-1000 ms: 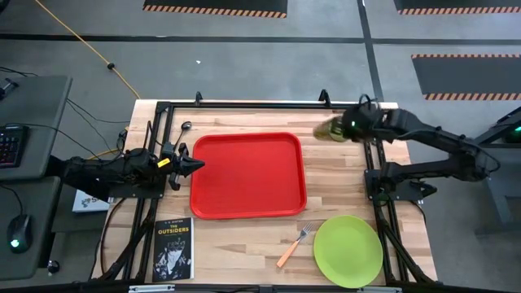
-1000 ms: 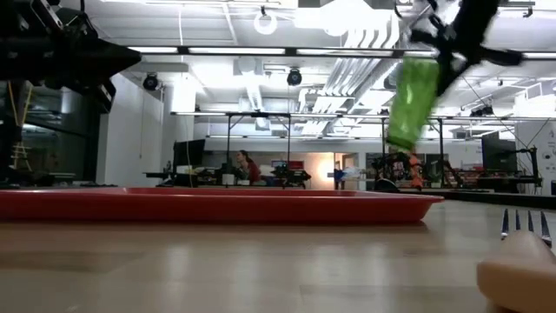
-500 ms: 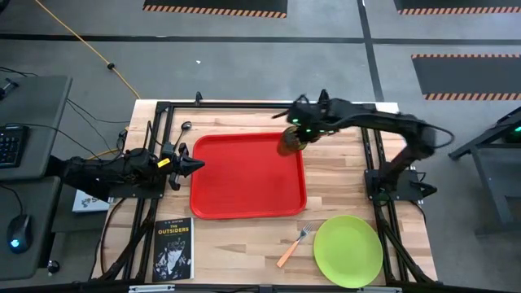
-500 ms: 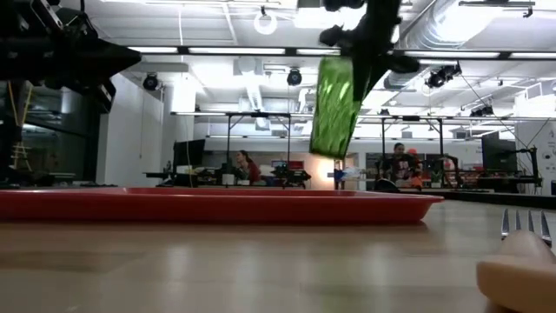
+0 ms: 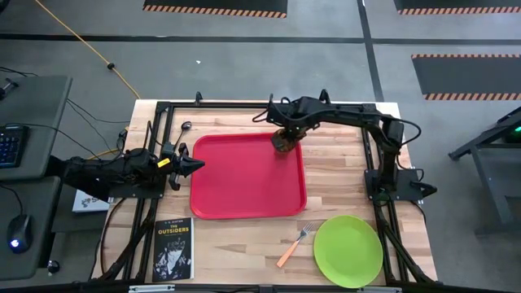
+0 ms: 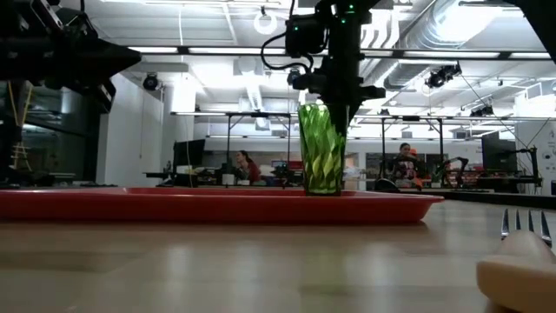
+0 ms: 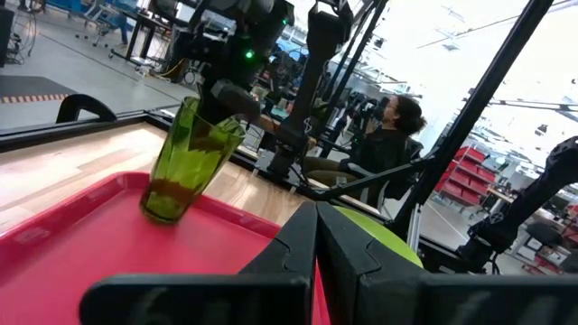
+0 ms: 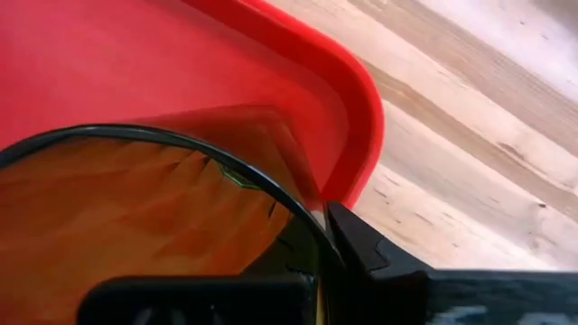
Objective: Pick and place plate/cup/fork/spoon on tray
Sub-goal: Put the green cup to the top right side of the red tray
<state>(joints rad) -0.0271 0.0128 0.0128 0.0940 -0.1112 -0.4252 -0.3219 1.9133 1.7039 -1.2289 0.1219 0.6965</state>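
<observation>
While standing on tray (image 5: 244, 183), cup (image 6: 322, 149) sits in right gripper (image 5: 286, 135)

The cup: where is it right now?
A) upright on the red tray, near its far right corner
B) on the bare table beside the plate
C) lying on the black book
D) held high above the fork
A: the cup stands upright on the tray near its far right corner, with the right gripper at its rim.
</observation>
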